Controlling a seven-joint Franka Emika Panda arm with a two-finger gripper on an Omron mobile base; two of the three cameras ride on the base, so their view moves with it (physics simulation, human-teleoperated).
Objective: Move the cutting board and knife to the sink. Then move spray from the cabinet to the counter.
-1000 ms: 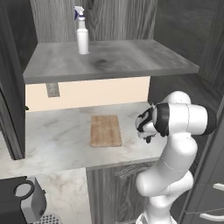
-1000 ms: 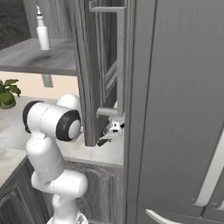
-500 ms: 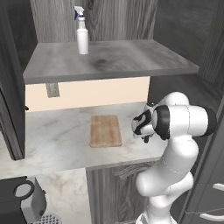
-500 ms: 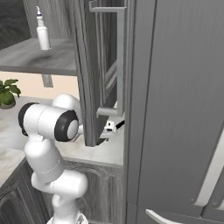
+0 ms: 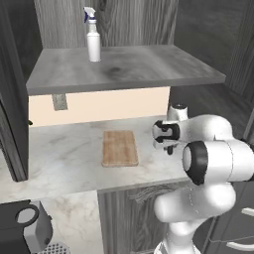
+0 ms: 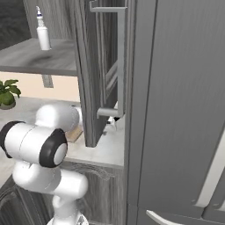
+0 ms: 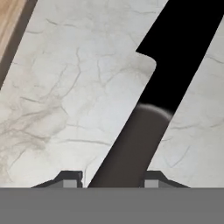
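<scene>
Hovering low over the counter (image 7: 65,87), the gripper (image 7: 113,178) has its fingertips spread either side of the knife (image 7: 148,109) handle, not closed. The knife lies flat, just beside the cutting board (image 5: 119,148), toward the worktop's right end. It is probably stiff, light and thin; grasp the handle, not the blade.

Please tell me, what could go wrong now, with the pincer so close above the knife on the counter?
The pincer straddles the knife at its handle, with fingertips apart, so a grip there may let the long blade tip down. The cutting board lies near, and a sideways slip could bump it. The open cabinet door hangs close to the arm, so lifting may strike it.
</scene>
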